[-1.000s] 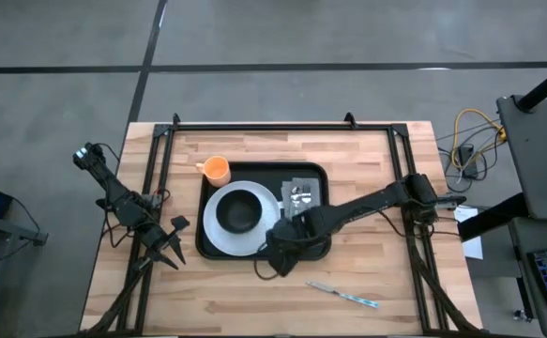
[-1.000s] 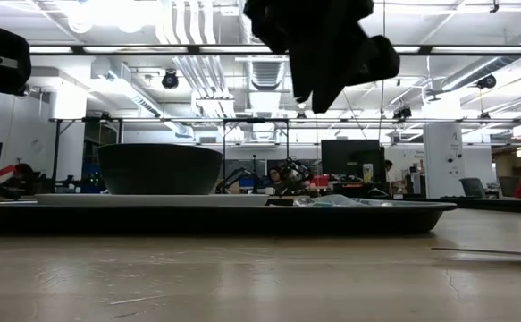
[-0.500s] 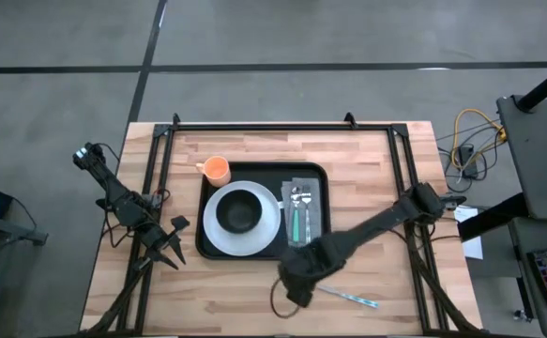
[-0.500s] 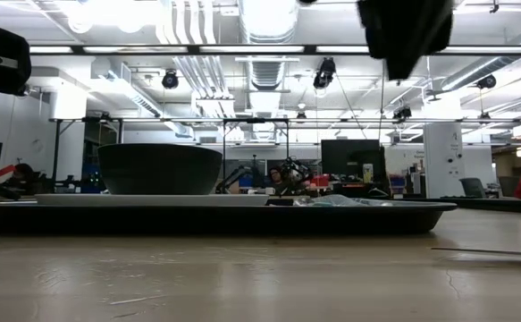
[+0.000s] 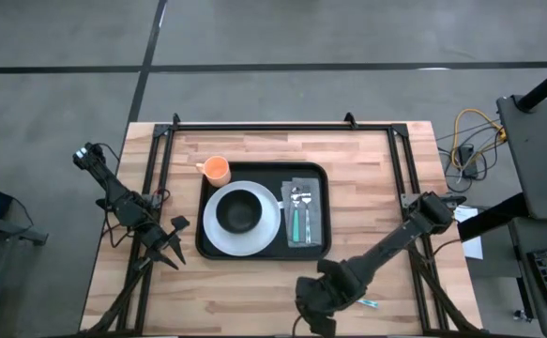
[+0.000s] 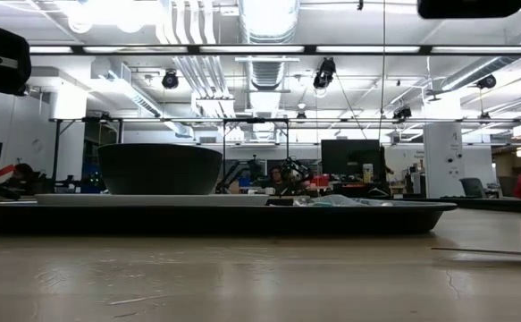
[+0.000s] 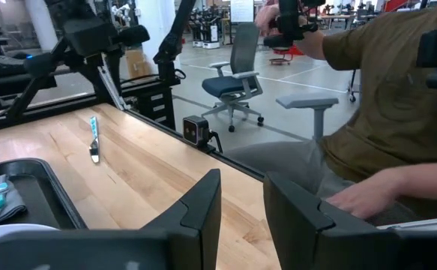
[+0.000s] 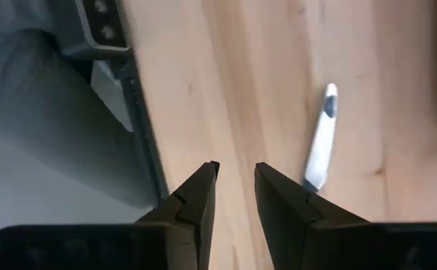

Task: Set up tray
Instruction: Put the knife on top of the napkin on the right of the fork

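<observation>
High view is giving you the tray (image 5: 265,248) lying flat in the middle of the wooden table (image 5: 367,169): a black rectangle with rounded corners and a low raised rim, its long sides running across the table. Inside it a round white plate (image 5: 219,237) is filling the left part and carrying a small black bowl (image 5: 242,211), and a grey napkin (image 5: 315,214) on the right part is holding a fork and spoon (image 5: 296,218), one with a teal handle. An orange cup (image 5: 217,170) is sitting in the tray's far left corner. Your right gripper (image 5: 315,314) is hanging over the near edge of the table, well clear of the tray, with a knife (image 5: 367,303) lying on the wood just beside it; in the right wrist view its fingers (image 8: 192,202) are standing a narrow gap apart with nothing between them, and the knife (image 8: 319,139) is showing beyond them. Your left gripper (image 5: 172,246) is waiting off the tray's left side, its fingers (image 7: 203,206) spread and empty. From the low view you are seeing the tray (image 6: 358,217) edge-on as a thin dark slab.
</observation>
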Robot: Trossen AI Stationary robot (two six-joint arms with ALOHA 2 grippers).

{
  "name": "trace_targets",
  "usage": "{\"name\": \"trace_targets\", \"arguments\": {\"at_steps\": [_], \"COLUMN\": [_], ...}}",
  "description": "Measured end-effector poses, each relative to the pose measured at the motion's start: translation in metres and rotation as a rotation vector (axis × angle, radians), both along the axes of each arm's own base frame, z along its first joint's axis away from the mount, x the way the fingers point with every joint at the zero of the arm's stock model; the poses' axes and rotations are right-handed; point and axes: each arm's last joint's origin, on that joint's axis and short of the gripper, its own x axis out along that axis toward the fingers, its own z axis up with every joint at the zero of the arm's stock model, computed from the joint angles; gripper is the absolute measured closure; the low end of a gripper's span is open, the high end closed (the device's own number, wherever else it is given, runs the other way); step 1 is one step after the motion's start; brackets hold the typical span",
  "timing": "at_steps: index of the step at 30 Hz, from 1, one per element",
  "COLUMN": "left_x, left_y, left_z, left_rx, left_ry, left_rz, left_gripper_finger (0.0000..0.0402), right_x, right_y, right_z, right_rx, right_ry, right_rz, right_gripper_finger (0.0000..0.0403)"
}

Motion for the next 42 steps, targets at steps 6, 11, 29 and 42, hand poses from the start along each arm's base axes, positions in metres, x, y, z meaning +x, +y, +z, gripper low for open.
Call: {"name": "trace_targets", "arguments": {"at_steps": [6,11,29,42], "left_x": [0.0,0.0,0.0,0.0], "left_y": [0.0,0.0,0.0,0.0], "left_z": [0.0,0.0,0.0,0.0], "left_rx": [0.0,0.0,0.0,0.0], "left_ry": [0.0,0.0,0.0,0.0], "left_rz": [0.0,0.0,0.0,0.0], "left_gripper_finger": [0.0318,0.0318,0.0318,0.0318], "right_x": [0.001,0.009,-0.035,-0.065], "right_y": [0.008,0.012,0.006,0.027], "right_z": [0.002,0.005,-0.009,-0.044], "right_rx": [0.033,0.092,-0.156,-0.225], "right_ry": [-0.048,-0.136,0.203,0.183], "right_rz": [0.01,0.008,-0.043,-0.043], "right_gripper_finger": [0.0312,0.0315,0.0307,0.0265]}}
